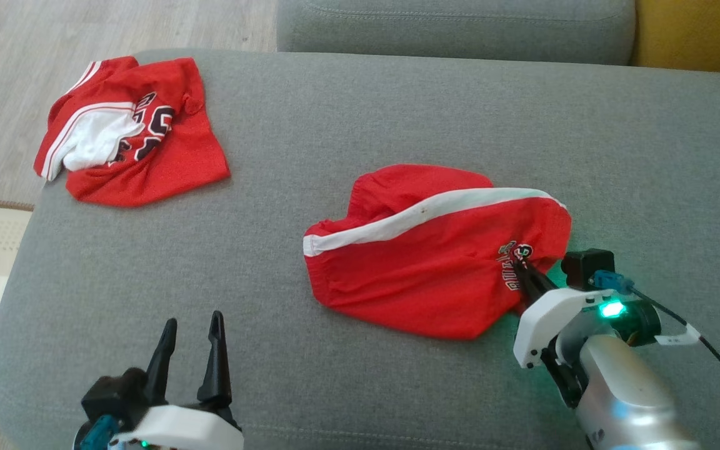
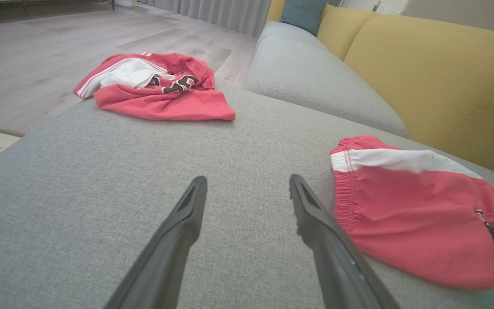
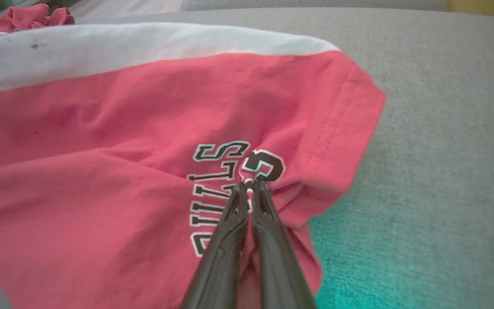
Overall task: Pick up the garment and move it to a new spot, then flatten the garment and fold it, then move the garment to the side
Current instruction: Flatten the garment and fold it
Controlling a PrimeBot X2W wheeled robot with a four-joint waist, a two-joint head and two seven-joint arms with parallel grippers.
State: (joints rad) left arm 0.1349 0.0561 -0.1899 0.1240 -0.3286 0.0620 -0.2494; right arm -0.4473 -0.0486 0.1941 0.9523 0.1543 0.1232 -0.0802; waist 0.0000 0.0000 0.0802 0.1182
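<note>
A grey sofa seat (image 1: 397, 112) carries everything. The red shorts (image 1: 422, 275) lie crumpled right of its middle, with a white stripe (image 1: 422, 215) running across them (black-and-white lettering (image 3: 217, 189) sits near the right hem). A red jersey (image 1: 141, 150) is bunched at the far left corner, well apart. The right tool (image 1: 522, 267) is pinched tight on a fold of the shorts at that lettering; the cloth there seems slightly raised, though that is hard to tell. The left tool (image 1: 192, 320) hovers spread wide, holding nothing, at the seat's front left.

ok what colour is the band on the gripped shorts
Shorts band: white, best in head view.
</note>
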